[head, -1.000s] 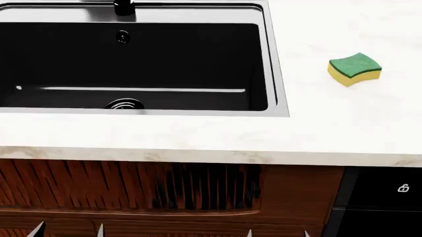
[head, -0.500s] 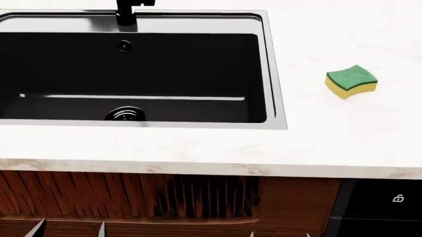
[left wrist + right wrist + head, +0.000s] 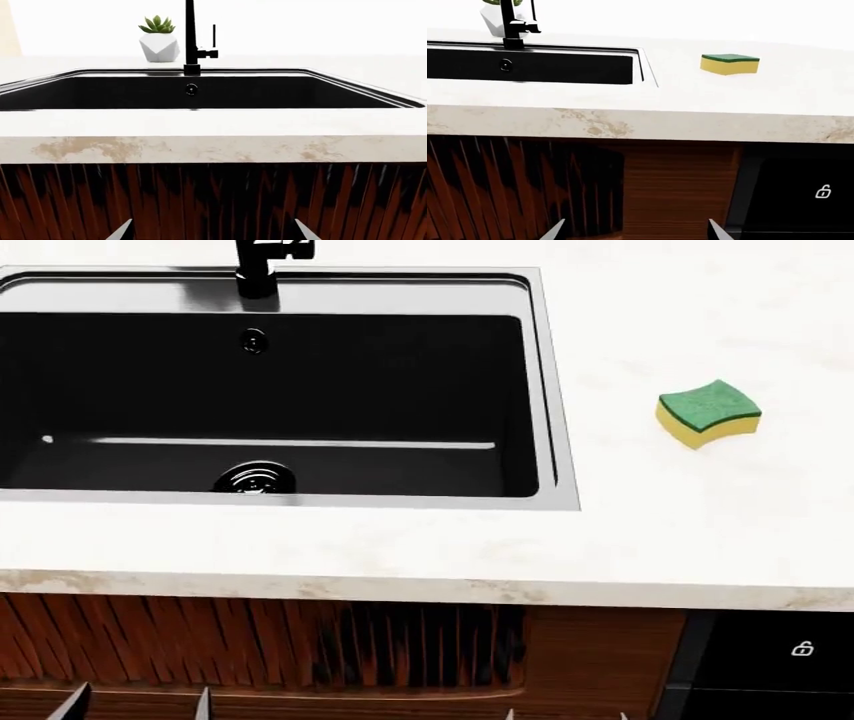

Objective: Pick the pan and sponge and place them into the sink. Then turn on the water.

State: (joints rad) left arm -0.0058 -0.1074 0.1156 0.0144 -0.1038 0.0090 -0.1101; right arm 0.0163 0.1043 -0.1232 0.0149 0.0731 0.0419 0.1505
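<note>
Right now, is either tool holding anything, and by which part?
Nothing is held. Both tools sit low in front of the cabinet with fingertips apart and nothing between them; the sponge lies untouched on the counter.

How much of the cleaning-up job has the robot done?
Nothing looks done. The sink holds only its drain, the sponge lies on the counter, no pan shows, and no water runs from the faucet. Both grippers sit low, holding nothing. Everything is left.

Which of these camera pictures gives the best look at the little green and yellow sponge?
The head view: it looks down on the sponge, showing its green top, yellow body and wavy sides, lying on the countertop right of the sink. The right wrist view shows it side-on, farther off. The left wrist view misses it.
</note>
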